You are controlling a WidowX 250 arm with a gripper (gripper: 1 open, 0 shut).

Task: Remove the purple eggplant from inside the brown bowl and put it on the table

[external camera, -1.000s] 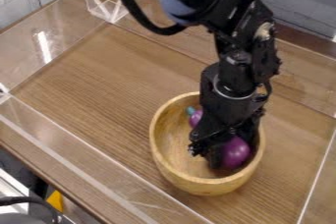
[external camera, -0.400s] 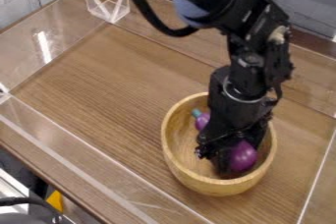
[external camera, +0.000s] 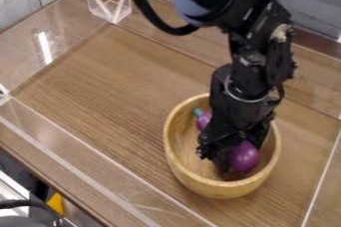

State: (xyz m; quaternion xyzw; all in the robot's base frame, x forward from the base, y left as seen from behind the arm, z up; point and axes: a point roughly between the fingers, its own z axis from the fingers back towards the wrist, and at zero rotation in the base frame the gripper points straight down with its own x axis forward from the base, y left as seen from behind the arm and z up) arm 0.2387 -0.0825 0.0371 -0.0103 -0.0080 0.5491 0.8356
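Pincer: down inside the bowl, its fingers around the eggplant's middle, one on the side facing the camera; it looks closed on the eggplant, though the dark fingers hide much of the contact.
Eggplant: in the pincer and within the bowl, the fat glossy end poking out toward the right wall, the narrower end showing near the far left rim; it lies slantwise, so a grip across the middle seems chosen to take the narrow way over its body.
Stem tip: a bit of teal at the far left end, free of the fingers.
Bowl: upright around both, its thick rim unbroken toward the camera; the wall is probably why the pincer comes from above.
Arm: reaching in from the far side, above the bowl's far rim, hiding part of it.
Bench: wood grain under the bowl, with a broad stretch to the left that would suit the set-down.
Clear walls: along the bench's edge, likely there to keep things from rolling off.
Next: a straight lift past the rim; a low one could drag the bowl.
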